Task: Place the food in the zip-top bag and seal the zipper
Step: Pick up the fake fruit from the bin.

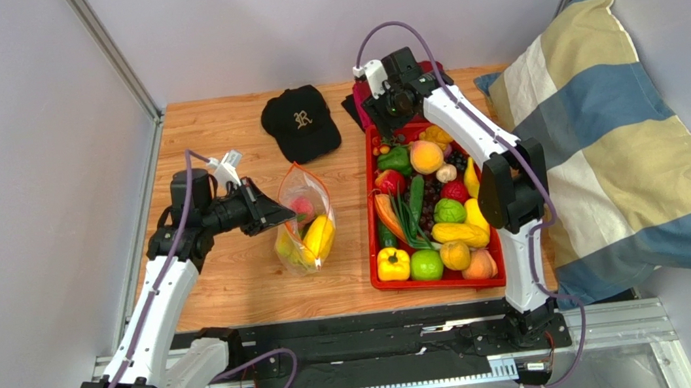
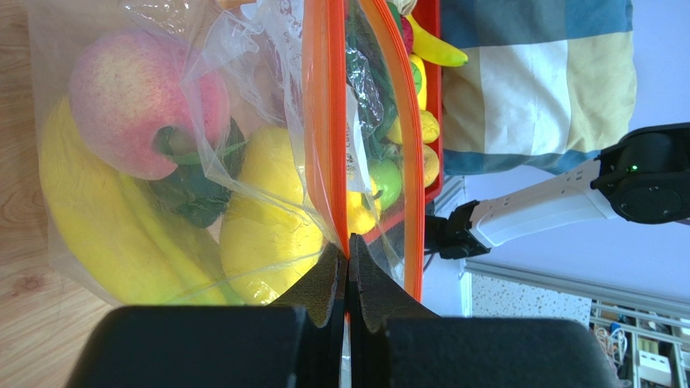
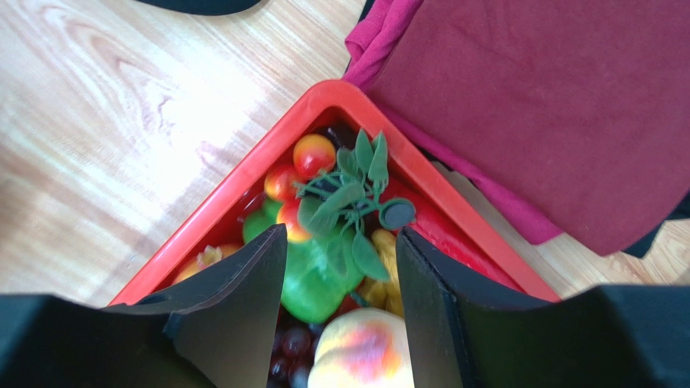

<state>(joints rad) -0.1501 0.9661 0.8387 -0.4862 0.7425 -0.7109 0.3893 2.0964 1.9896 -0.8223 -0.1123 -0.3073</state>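
Centre of top view: bag [image 1: 307, 220], left gripper [image 2: 347, 263] pressed together on its zipper [image 2: 324, 121]. Inside are banana [image 2: 97, 234], mango [image 2: 267, 226], red fruit [image 2: 134, 105] and greens [image 2: 190, 194]. Upper centre: right gripper [image 3: 340, 242], fingers spread, above the corner of the tray [image 3: 235, 202], crowded with food [image 3: 312, 291]. Best practice: pinch firmly so the mouth gapes, and grasp one piece squarely.

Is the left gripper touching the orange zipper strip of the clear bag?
Touching. The left wrist view shows the left gripper shut on the zipper; the orange strip runs in between its closed jaws.
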